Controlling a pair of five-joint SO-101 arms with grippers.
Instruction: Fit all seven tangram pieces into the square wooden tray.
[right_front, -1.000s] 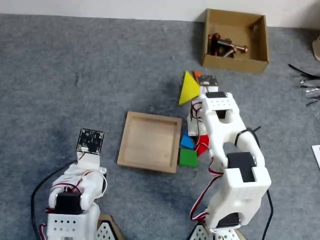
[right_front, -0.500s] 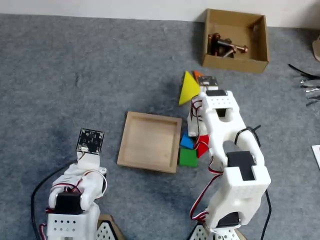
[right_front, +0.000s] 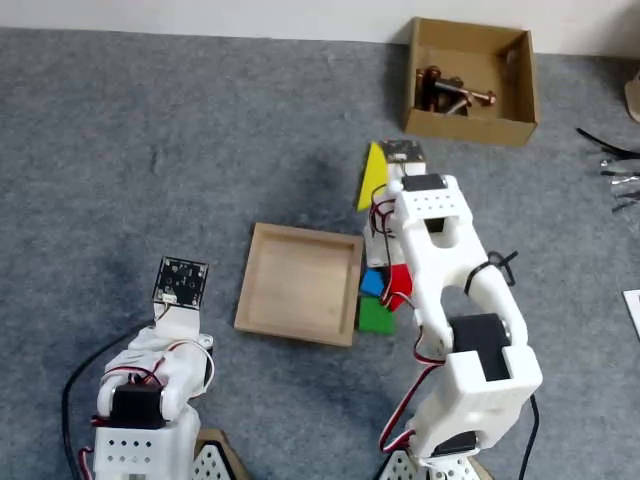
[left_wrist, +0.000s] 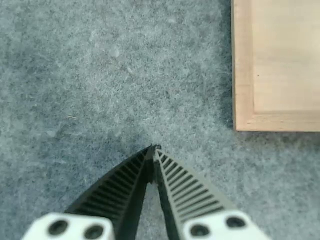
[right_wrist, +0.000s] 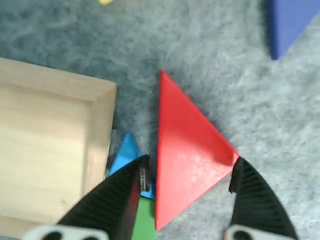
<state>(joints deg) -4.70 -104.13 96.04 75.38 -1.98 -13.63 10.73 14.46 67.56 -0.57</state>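
The square wooden tray (right_front: 300, 283) lies empty mid-table; its corner (left_wrist: 270, 65) shows in the left wrist view. Beside its right edge lie a red triangle (right_front: 401, 279), a light blue piece (right_front: 373, 282) and a green piece (right_front: 376, 316). A yellow triangle (right_front: 372, 176) lies farther back, partly under the right arm's wrist. My right gripper (right_wrist: 189, 162) is open, its fingers flanking the red triangle (right_wrist: 187, 150), with the light blue piece (right_wrist: 127, 155) by one fingertip. A dark blue piece (right_wrist: 290, 17) lies beyond. My left gripper (left_wrist: 154, 150) is shut over bare carpet, near the tray's left front corner.
A cardboard box (right_front: 470, 80) holding metal parts stands at the back right. Loose cables (right_front: 610, 160) lie at the right edge. Grey carpet covers the table, open on the left half.
The right arm has shifted slightly back and left, covering more of the yellow triangle and uncovering more of the red one. The left arm has not moved.
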